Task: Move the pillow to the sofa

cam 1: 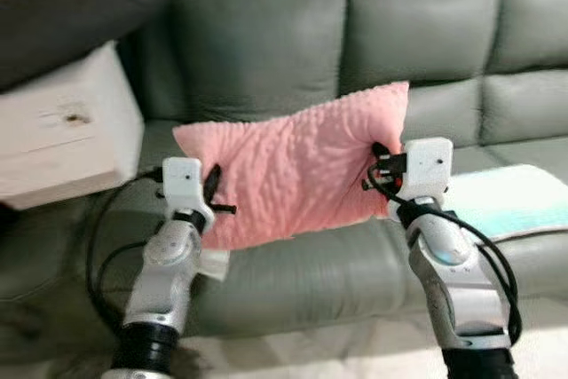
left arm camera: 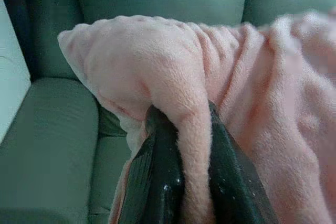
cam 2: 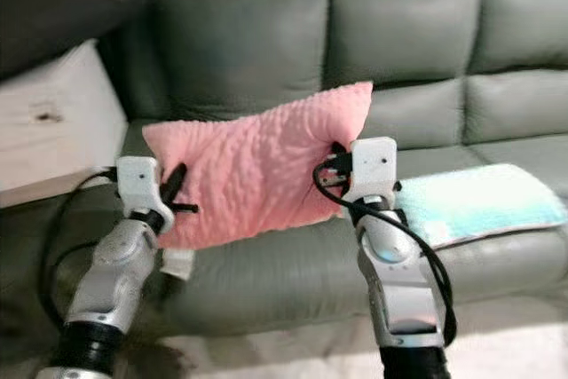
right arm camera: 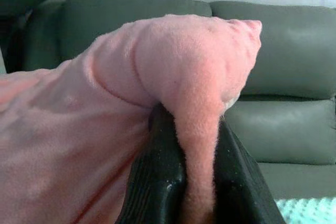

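Left gripper [left arm camera: 181, 182] and right gripper [right arm camera: 197, 182] each pinch an end of the fluffy pink rectangular pillow [cam 1: 297, 166], held aloft over the grey leather sofa [cam 1: 417, 33]. Carrying appears nearly done; lowering onto the near seat cushion and releasing seems next.

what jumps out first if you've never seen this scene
A pink pillow hangs in the air in front of the grey sofa, stretched between the two arms. The left tool pinches its lower left end and the right tool its right edge, each with a fold of fabric between the fingers. A pale turquoise mat lies on the seat at right.
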Robot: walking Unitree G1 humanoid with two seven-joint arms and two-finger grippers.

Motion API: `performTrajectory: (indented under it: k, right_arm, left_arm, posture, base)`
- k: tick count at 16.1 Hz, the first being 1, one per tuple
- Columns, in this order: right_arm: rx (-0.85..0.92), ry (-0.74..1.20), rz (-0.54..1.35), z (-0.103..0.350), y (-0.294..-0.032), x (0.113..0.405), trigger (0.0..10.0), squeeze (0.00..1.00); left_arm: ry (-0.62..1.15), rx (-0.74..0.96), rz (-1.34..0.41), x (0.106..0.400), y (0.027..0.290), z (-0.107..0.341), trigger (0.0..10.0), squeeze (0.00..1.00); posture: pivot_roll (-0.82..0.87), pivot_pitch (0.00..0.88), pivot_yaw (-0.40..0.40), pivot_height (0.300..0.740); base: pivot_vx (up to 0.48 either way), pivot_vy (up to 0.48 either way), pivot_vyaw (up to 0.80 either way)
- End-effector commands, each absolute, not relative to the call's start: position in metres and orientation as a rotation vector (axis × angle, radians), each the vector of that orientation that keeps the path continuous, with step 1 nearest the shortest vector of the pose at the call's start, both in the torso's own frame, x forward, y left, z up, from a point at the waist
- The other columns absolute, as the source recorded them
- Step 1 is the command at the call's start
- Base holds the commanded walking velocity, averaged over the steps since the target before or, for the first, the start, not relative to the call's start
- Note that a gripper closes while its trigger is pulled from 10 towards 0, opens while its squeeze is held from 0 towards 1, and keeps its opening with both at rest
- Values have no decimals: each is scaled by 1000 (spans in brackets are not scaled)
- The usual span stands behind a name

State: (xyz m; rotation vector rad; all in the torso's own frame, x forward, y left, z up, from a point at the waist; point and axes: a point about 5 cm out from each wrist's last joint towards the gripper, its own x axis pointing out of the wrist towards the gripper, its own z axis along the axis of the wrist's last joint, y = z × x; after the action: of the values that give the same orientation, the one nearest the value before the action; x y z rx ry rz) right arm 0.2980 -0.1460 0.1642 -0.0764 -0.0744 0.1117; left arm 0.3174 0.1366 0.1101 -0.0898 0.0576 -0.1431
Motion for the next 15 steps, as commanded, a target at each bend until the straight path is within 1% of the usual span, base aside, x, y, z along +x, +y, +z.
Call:
performTrajectory:
  k: [1,2,5,13,15]
  right_arm:
    - [-75,-112,96,172,-149,299,10000,0]
    - [-74,-112,95,172,-150,299,10000,0]
    - [-75,-111,97,172,-149,298,10000,0]
    - [-106,-117,114,173,-147,297,10000,0]
    - [-116,-118,121,173,-145,297,10000,0]
  left_arm:
    - [17,-91,-157,320,134,120,10000,0]
    - [15,-108,-148,320,134,120,10000,0]
    - [9,-86,-186,318,131,120,10000,0]
    - [17,-100,-176,316,131,117,10000,0]
    - [23,-98,-175,316,132,116,10000,0]
  posture:
    - [-142,0,47,740]
    - [-142,0,47,740]
    - [-143,0,44,740]
    - [-144,0,41,740]
    - [-141,0,40,740]
  base:
    - [0,0,0]
    - [0,0,0]
    - [0,0,0]
    - [0,0,0]
    - [0,0,800]
